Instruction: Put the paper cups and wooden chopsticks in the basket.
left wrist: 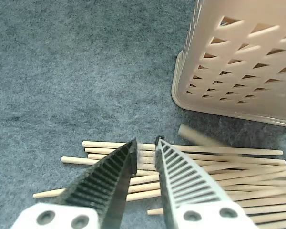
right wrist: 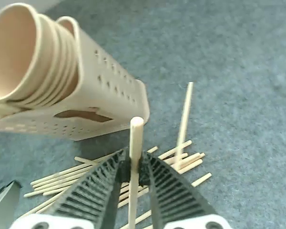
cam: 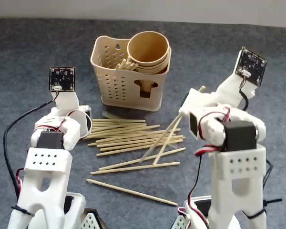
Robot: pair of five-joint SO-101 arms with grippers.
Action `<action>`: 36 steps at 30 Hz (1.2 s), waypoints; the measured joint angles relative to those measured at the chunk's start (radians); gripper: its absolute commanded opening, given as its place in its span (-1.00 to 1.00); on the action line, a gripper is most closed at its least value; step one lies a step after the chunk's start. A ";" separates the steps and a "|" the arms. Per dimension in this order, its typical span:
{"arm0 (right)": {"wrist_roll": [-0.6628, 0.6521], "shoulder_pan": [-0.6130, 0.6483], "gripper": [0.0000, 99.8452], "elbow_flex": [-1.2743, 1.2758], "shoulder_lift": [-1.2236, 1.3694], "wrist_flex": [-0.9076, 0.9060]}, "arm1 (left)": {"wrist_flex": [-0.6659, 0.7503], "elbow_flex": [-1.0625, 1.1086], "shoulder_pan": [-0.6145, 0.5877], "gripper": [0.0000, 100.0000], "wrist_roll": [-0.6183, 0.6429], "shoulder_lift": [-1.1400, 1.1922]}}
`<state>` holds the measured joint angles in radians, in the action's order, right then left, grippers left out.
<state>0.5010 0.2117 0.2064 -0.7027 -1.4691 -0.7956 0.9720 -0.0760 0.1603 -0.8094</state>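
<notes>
Before the basket (cam: pixel 115 83), right claw (right wrist: pixel 135 164) grips one wooden chopstick (right wrist: pixel 136 136); left claw (left wrist: pixel 146 147) narrowly parted; nested paper cups (cam: pixel 148 48) half-hidden, count unclear.

The left arm (cam: pixel 47 164) and the right arm (cam: pixel 231 157) are white plastic with black motor blocks (cam: pixel 239 135). Each has a flat panel (cam: pixel 46 161) dotted with small round holes and a square black camera board (cam: pixel 62 78) at the wrist. Thin red, white and black wires (cam: pixel 200 151) loop along the joints; a thicker black cable (cam: pixel 5 143) trails from the left arm. The left gripper (left wrist: pixel 146 141) and right gripper (right wrist: pixel 135 157) have black ribbed fingers (left wrist: pixel 109 176) tapering to points, on white bases with dark screw holes (left wrist: pixel 79 221).
</notes>
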 measured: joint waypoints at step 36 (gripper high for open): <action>-0.379 0.379 -0.99 -0.215 -0.066 0.674 | 0.000 0.000 0.000 -0.84 0.000 0.000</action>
<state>0.1220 0.5907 -0.0084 -0.7687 -0.7956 -0.7956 0.9720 -0.0760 0.1603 -0.8094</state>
